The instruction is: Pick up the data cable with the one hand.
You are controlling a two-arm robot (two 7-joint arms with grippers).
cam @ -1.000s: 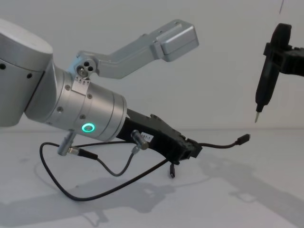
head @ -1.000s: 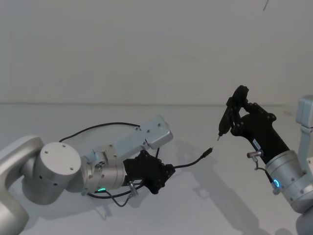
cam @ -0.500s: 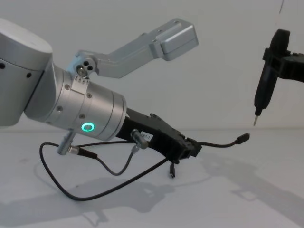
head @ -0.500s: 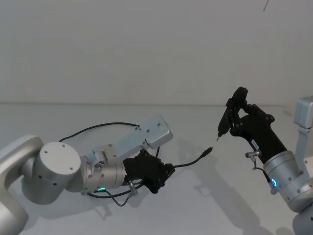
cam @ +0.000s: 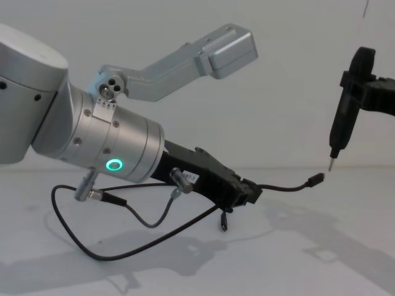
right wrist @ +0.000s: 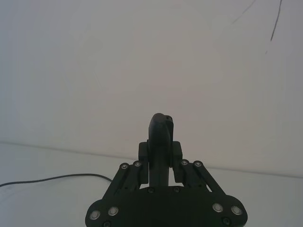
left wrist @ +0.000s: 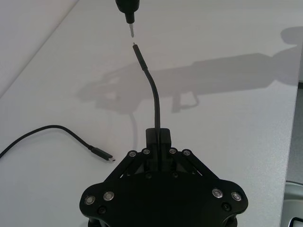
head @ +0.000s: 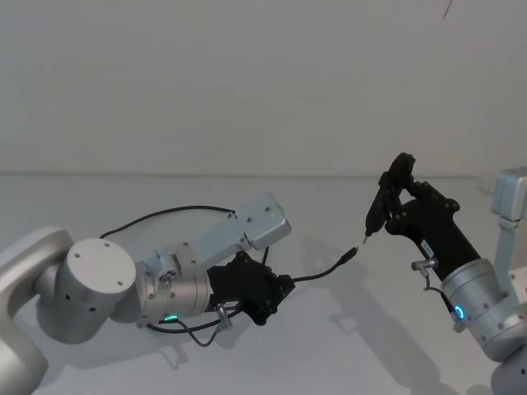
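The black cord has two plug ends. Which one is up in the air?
The plug sticking out past the left gripper, close under the tip of the stick tool. The data cable's other plug lies flat on the table.

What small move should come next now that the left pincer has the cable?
Probably a short move down with the right pincer. The left pincer is shut on the cable near one plug, which sticks out in the air, while the long loop and the other plug lie on the table. The pen-like tool in the right pincer hangs just above the raised plug, so lowering it slowly seems wise.
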